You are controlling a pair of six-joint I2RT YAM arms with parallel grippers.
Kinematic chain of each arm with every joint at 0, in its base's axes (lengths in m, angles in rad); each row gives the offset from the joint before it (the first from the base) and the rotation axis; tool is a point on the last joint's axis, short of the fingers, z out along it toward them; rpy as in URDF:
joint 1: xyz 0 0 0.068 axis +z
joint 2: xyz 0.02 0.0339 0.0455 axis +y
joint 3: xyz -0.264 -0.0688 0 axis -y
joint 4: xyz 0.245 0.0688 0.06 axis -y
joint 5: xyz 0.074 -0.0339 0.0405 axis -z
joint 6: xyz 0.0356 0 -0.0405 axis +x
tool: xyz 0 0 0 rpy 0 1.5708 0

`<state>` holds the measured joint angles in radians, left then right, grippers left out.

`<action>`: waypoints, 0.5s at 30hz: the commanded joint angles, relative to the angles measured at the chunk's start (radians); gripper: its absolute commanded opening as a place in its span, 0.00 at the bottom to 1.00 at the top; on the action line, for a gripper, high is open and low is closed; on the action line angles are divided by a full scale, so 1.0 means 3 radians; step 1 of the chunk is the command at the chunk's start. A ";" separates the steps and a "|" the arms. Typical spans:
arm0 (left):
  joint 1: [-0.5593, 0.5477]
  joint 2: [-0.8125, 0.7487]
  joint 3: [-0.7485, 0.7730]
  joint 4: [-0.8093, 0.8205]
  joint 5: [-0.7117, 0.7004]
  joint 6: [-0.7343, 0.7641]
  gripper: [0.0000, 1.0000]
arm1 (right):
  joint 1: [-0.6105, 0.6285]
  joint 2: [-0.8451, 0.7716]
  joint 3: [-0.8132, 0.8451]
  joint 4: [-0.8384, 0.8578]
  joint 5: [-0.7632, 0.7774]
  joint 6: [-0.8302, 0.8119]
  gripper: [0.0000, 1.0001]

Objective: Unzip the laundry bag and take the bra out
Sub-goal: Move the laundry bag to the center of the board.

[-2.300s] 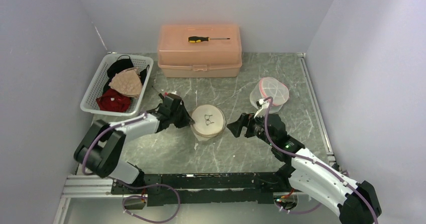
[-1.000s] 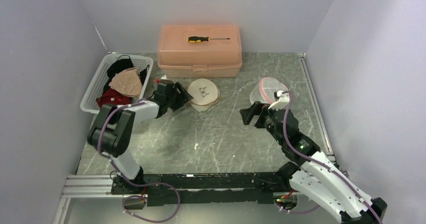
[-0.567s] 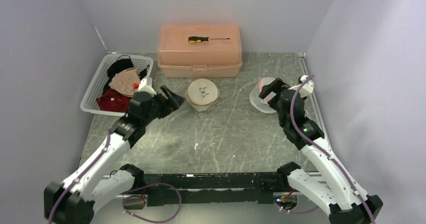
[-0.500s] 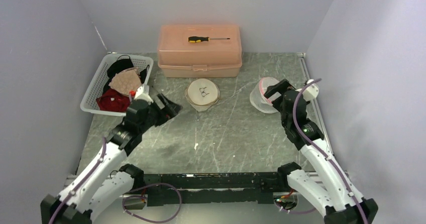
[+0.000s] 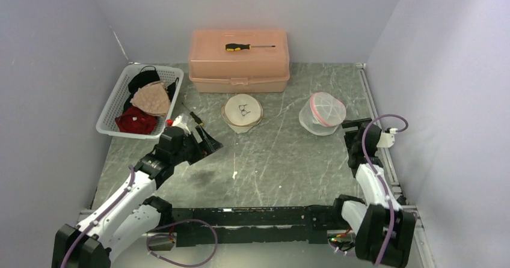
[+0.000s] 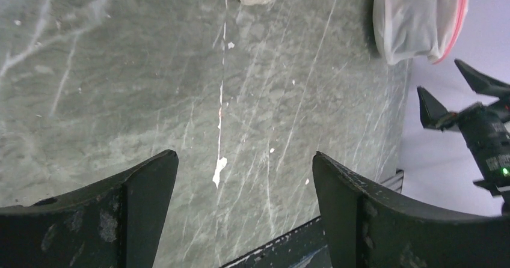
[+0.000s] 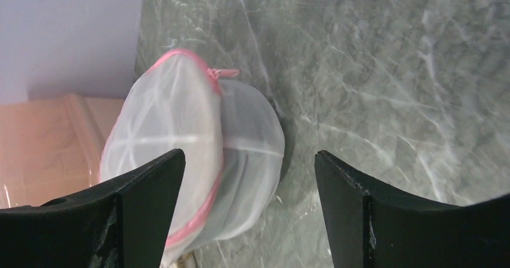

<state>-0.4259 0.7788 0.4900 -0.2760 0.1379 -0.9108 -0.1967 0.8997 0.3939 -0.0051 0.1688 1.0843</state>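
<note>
A white mesh laundry bag (image 5: 322,113) with a pink zip stands at the right of the table; it also appears in the right wrist view as the bag (image 7: 198,160). A second bag (image 5: 242,110), round and beige with a small bra drawing on top, lies mid-table. What either bag holds is hidden, so no bra shows inside. My left gripper (image 5: 207,140) (image 6: 243,155) is open over bare table, near-left of the beige bag. My right gripper (image 5: 353,127) (image 7: 249,153) is open, just right of the white bag and apart from it.
A white basket (image 5: 112,109) of beige, red and black garments sits at the far left. A peach toolbox (image 5: 239,70) with a screwdriver (image 5: 248,46) on its lid stands at the back. Walls close in on three sides; a rail (image 5: 377,130) runs beside the right arm.
The beige bag was pushed back from the table's middle. Both arms then drew away from it: the left toward the near left, the right out to the right edge beside the white bag.
</note>
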 commanded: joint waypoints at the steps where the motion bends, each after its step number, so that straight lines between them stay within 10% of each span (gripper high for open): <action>1: 0.0003 0.0116 -0.0011 0.0410 0.0349 -0.0025 0.88 | -0.0189 0.0462 -0.0020 0.1097 -0.0509 0.0163 0.82; 15: 0.0003 0.0071 -0.0004 0.0385 0.0301 0.0027 0.87 | -0.0198 0.1182 0.0000 0.1786 -0.0711 0.0067 0.58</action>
<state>-0.4259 0.8070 0.4747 -0.1844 0.2161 -0.9142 -0.2527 1.2201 0.3775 0.4286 -0.0105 1.1110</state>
